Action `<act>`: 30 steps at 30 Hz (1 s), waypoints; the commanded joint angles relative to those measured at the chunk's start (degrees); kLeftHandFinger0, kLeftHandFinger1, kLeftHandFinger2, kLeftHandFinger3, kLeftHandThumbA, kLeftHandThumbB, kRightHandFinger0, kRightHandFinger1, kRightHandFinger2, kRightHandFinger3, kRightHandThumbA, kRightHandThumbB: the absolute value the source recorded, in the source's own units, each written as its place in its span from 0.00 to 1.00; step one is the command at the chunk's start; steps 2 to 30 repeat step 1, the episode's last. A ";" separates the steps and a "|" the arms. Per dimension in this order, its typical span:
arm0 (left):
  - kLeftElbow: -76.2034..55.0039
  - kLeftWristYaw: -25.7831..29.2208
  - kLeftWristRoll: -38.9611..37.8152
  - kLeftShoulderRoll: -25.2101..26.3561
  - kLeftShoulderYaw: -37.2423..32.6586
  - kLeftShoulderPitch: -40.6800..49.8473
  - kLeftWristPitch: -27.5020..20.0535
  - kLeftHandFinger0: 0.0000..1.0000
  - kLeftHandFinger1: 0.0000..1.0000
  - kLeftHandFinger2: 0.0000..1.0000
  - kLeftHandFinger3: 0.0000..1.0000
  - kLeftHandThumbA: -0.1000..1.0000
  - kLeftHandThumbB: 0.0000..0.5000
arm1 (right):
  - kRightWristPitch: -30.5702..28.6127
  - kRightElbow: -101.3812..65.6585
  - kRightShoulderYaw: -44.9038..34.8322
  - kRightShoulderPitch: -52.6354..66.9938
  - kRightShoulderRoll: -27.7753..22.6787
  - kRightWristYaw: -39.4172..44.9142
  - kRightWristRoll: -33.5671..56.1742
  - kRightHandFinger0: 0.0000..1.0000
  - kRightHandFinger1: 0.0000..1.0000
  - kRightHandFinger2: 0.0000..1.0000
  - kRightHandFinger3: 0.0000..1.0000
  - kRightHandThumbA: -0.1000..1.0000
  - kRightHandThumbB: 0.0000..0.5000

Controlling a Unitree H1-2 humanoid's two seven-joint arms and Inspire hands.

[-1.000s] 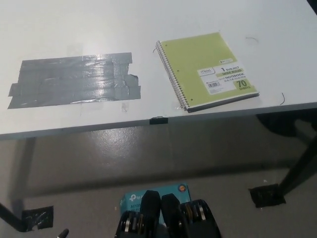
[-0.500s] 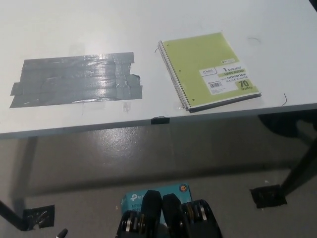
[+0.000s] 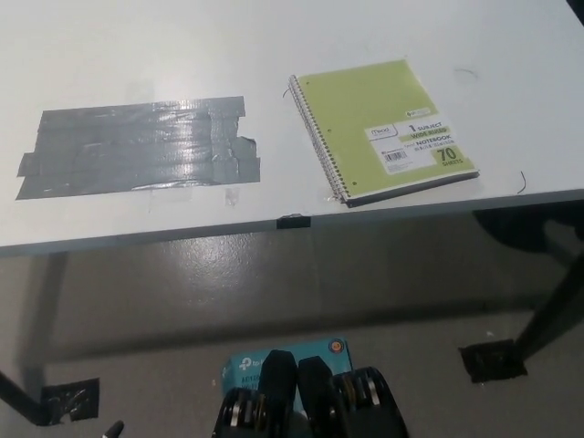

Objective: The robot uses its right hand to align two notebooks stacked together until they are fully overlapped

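Note:
A light green spiral notebook (image 3: 381,130) lies on the white table (image 3: 301,36), near its front edge at the right. Its wire spine runs along its left side and a white label sits toward its lower right. A thin dark edge shows under its bottom side, so a second notebook seems to lie beneath it, almost fully covered. Neither of my hands shows in the head view.
A wide patch of grey duct tape (image 3: 141,146) is stuck on the table to the left of the notebook. A small black clip (image 3: 292,221) sits on the table's front edge. Below lies grey floor with a teal box (image 3: 283,358) and black table legs (image 3: 547,315).
My hands have shifted slightly; the notebook and the tape lie where they were.

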 commanded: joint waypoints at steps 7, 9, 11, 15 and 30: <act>-0.77 1.45 -0.38 0.46 1.20 -0.49 0.11 0.61 0.63 0.73 1.00 1.00 1.00 | 2.68 -0.23 -0.27 -1.27 -2.57 1.11 2.29 1.00 1.00 1.00 1.00 0.79 0.44; -0.77 1.45 -0.38 0.46 1.20 -0.49 0.11 0.61 0.63 0.73 1.00 1.00 1.00 | 2.68 -0.23 -0.27 -1.27 -2.57 1.11 2.29 1.00 1.00 1.00 1.00 0.79 0.44; -0.77 1.45 -0.38 0.46 1.20 -0.49 0.11 0.61 0.63 0.73 1.00 1.00 1.00 | 2.68 -0.23 -0.27 -1.27 -2.57 1.11 2.29 1.00 1.00 1.00 1.00 0.79 0.44; -0.77 1.45 -0.38 0.46 1.20 -0.49 0.11 0.61 0.63 0.73 1.00 1.00 1.00 | 2.68 -0.23 -0.27 -1.27 -2.57 1.11 2.29 1.00 1.00 1.00 1.00 0.79 0.44; -0.77 1.45 -0.38 0.46 1.20 -0.49 0.11 0.61 0.63 0.73 1.00 1.00 1.00 | 2.68 -0.23 -0.27 -1.27 -2.57 1.11 2.29 1.00 1.00 1.00 1.00 0.79 0.44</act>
